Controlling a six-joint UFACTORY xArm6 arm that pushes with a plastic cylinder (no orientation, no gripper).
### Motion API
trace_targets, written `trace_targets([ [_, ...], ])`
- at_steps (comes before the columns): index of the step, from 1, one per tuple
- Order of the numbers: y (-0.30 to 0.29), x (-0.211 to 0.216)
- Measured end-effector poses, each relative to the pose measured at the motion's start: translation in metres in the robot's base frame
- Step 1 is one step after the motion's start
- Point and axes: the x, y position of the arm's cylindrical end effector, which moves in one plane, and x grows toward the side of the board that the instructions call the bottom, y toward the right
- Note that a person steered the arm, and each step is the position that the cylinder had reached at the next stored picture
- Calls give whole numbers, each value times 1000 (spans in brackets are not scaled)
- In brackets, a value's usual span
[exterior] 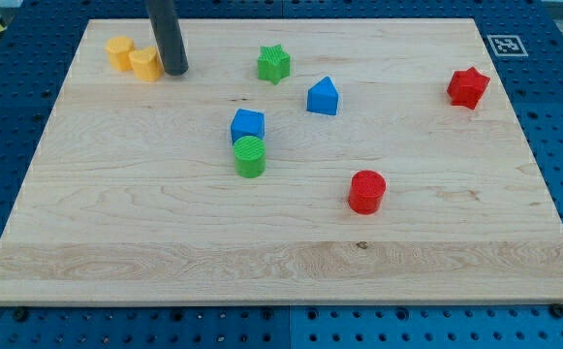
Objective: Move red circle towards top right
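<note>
My tip [175, 71] is down on the desk [145, 223] in the view's top-left area, touching or just beside the right-hand yellow block [146, 64]. A second yellow block [119, 51] sits against that one on its left; exact shapes of both are hard to make out.

No fingers on this rig, just the rod, so no open/closed state to give.

Red circle [366, 191] is right of centre, in the lower half of the board, standing alone. Well apart from my tip, diagonally across toward the view's bottom right.

Other blocks:
- Red star [468, 87] near the view's right edge, upper part, up and right of the red circle.
- Green star [274, 64] near the top, right of my tip.
- Blue block with a pointed top [323, 97] just down-right of the green star, apart from it.
- Blue cube-like block [247, 125] near centre, with the green circle [250, 156] right below it, touching or nearly so.

Fiducial marker [503, 45] is off the desk's top right corner, on the blue perforated base [562, 145].
</note>
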Motion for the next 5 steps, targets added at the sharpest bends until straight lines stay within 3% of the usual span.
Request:
trace_targets([
  [3, -18, 0],
  [4, -24, 17],
  [5, -24, 140],
])
